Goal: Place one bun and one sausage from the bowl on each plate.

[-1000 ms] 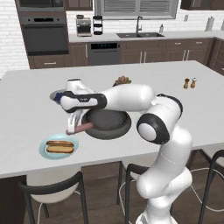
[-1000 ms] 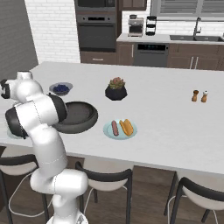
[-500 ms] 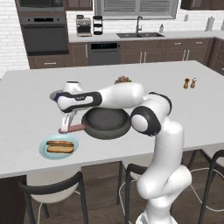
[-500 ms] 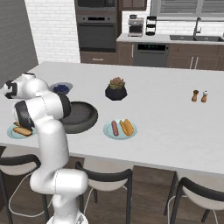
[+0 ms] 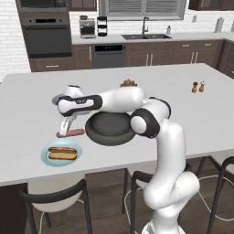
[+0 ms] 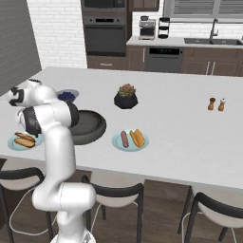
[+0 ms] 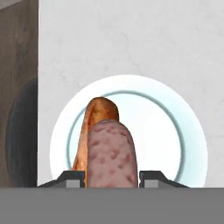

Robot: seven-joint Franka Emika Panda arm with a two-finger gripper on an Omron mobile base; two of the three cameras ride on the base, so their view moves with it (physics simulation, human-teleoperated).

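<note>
My gripper (image 5: 66,130) is shut on a pinkish-brown sausage (image 5: 77,133), held level well above the left pale blue plate (image 5: 45,157). A golden bun (image 5: 62,153) lies on that plate. In the hand view the sausage (image 7: 111,153) sits between the finger tips, with the bun (image 7: 99,113) and the plate (image 7: 175,140) right below it. The second plate (image 6: 117,142) carries a sausage (image 6: 125,138) and a bun (image 6: 137,137). The bowl (image 6: 95,133) looks empty.
A small bowl of blue berries (image 6: 68,95) and a dark plant pot (image 6: 126,98) stand behind the big bowl. Salt and pepper shakers (image 6: 216,103) are far right. The counter's near edge and stools lie just below the left plate.
The gripper has carried the sausage leftwards from the bowl's rim to a spot over the left plate. The bun on that plate has not moved.
</note>
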